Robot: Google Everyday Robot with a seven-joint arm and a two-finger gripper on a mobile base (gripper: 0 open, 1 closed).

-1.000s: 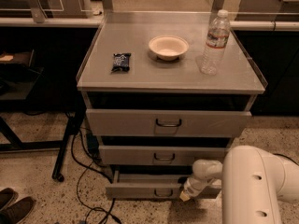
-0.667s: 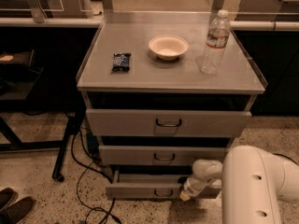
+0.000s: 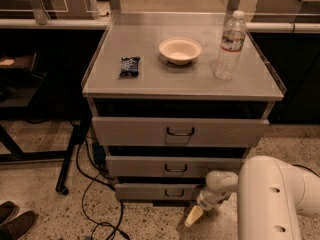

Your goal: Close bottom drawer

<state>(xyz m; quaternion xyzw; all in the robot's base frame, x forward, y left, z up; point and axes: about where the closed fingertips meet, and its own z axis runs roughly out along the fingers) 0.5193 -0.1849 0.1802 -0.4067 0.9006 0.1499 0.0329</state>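
Note:
The bottom drawer (image 3: 150,191) is the narrow grey front with a small dark loop handle (image 3: 174,192), lowest of three in the grey cabinet. Its front sits close under the middle drawer (image 3: 145,166), and no tray interior shows. My gripper (image 3: 194,215) hangs just right of and slightly below the drawer's right end, near the floor, pointing down and left. My white arm (image 3: 275,199) fills the lower right corner.
The top drawer (image 3: 135,131) stands out furthest. On the cabinet top are a dark packet (image 3: 130,66), a white bowl (image 3: 180,50) and a water bottle (image 3: 229,46). Black cables (image 3: 100,204) trail on the floor at left, by a black stand leg (image 3: 70,154) and shoes (image 3: 15,223).
The bottom drawer has slid inward; its open tray no longer shows. My gripper has opened and is now away from the drawer front.

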